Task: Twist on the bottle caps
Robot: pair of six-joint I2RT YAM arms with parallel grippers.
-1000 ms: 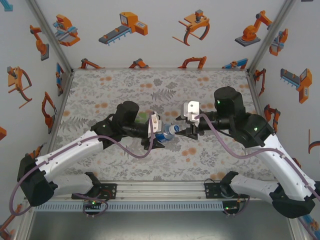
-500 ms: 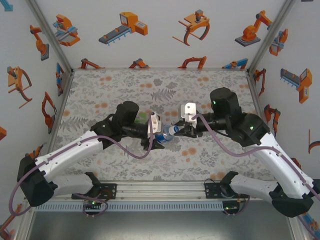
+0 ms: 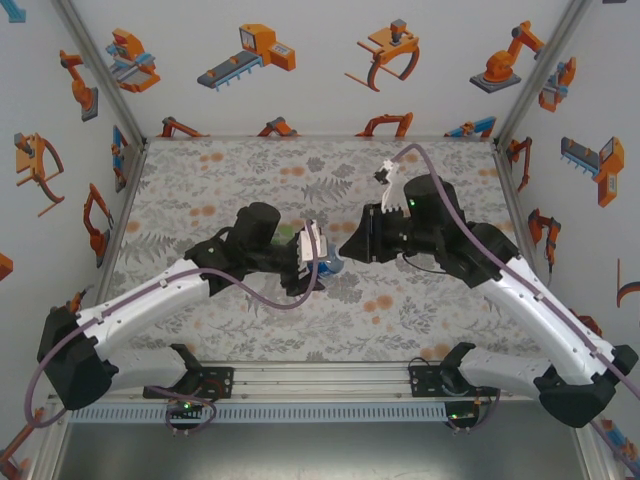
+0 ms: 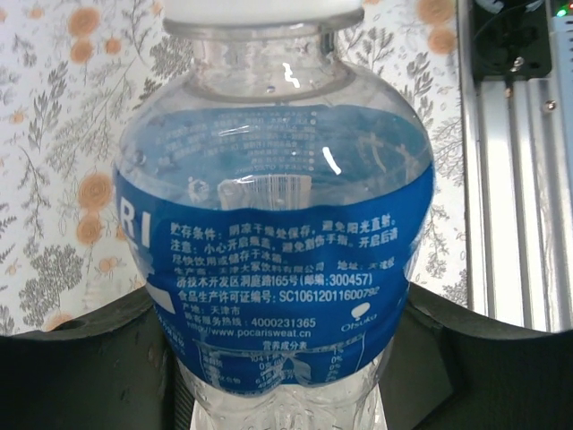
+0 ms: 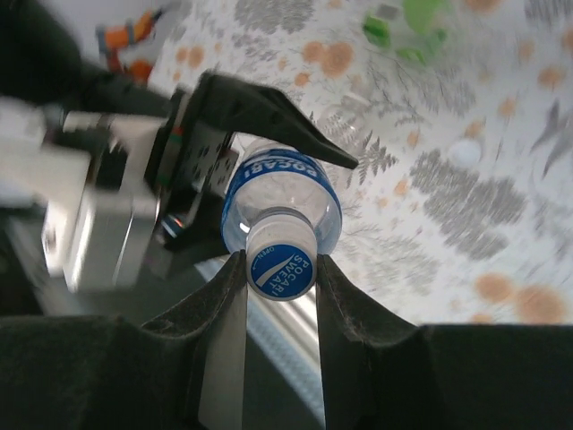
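Watching from above: left gripper [image 3: 312, 264] is clamped round the belly of the blue-labelled bottle [image 4: 277, 224], holding it sideways above the mat [image 3: 250, 170], neck aimed at the other arm. Right gripper [image 5: 278, 267] has its fingers pinched on the cap [image 5: 281, 255], which sits on the neck. Risks, imo: cap goes on cross-threaded if wrist axis & neck aren't lined up. Thin bottle may spin or squash in the left jaws under torque, so the cap never tightens. Smooth fingers could slip round the cap w/o turning it.
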